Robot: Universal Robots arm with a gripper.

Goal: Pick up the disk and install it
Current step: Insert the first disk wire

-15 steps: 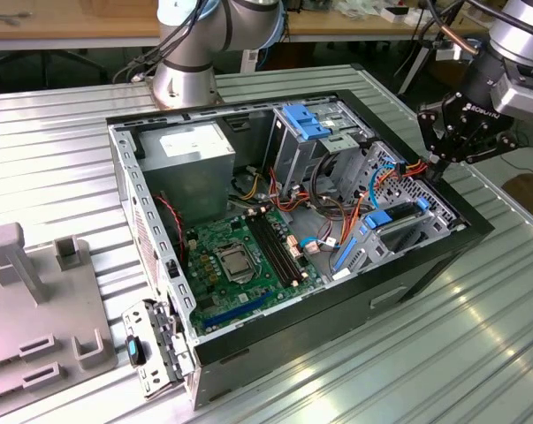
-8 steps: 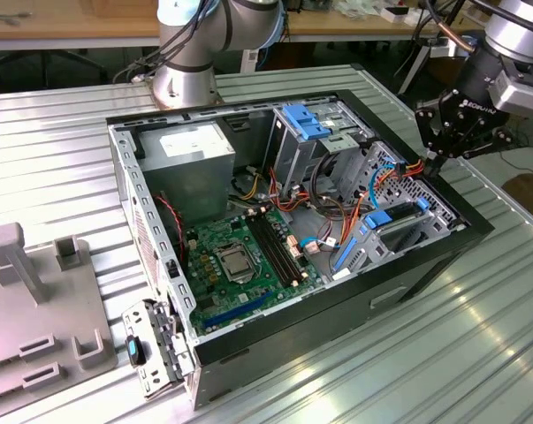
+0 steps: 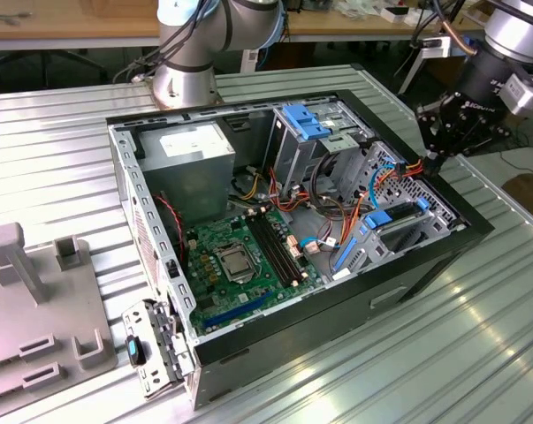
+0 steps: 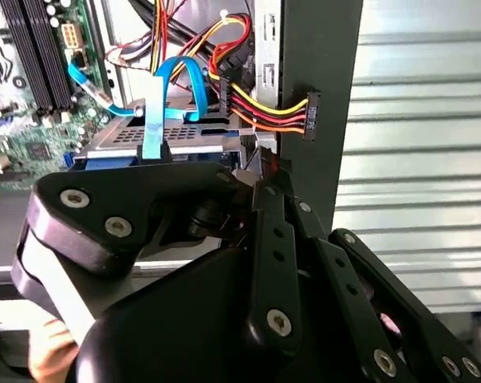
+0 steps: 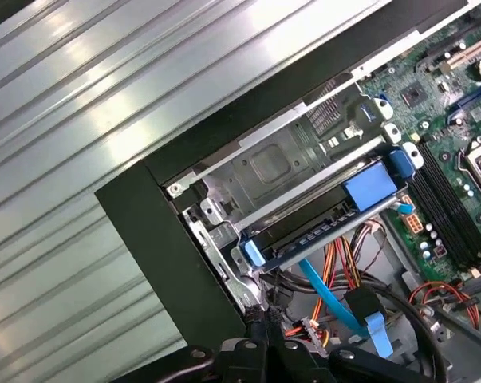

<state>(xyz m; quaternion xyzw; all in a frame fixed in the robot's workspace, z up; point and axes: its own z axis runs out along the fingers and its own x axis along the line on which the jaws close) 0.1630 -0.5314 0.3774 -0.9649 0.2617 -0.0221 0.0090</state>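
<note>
The disk (image 3: 397, 221), a dark flat drive with bright blue side rails, lies in the metal drive cage in the corner of the open computer case (image 3: 248, 349) on the exterior view's right. In the first wrist view the disk (image 5: 316, 230) sits in the cage between metal rails. A thin blue data cable (image 5: 324, 295) runs out from under it. My gripper (image 3: 432, 159) hovers just above the case's wall beside that cage, with its fingertips together and nothing seen between them. In both wrist views the gripper (image 4: 266, 171) (image 5: 262, 321) is close to a power connector (image 4: 310, 116) with red, yellow and black wires.
Inside the case are a green motherboard (image 3: 239, 256), a grey power supply (image 3: 191, 150) and a lighter blue latch bracket (image 3: 306, 119). A second arm's base (image 3: 186, 75) stands behind the case. A grey fixture (image 3: 36, 300) sits on the ribbed metal table (image 3: 478, 353).
</note>
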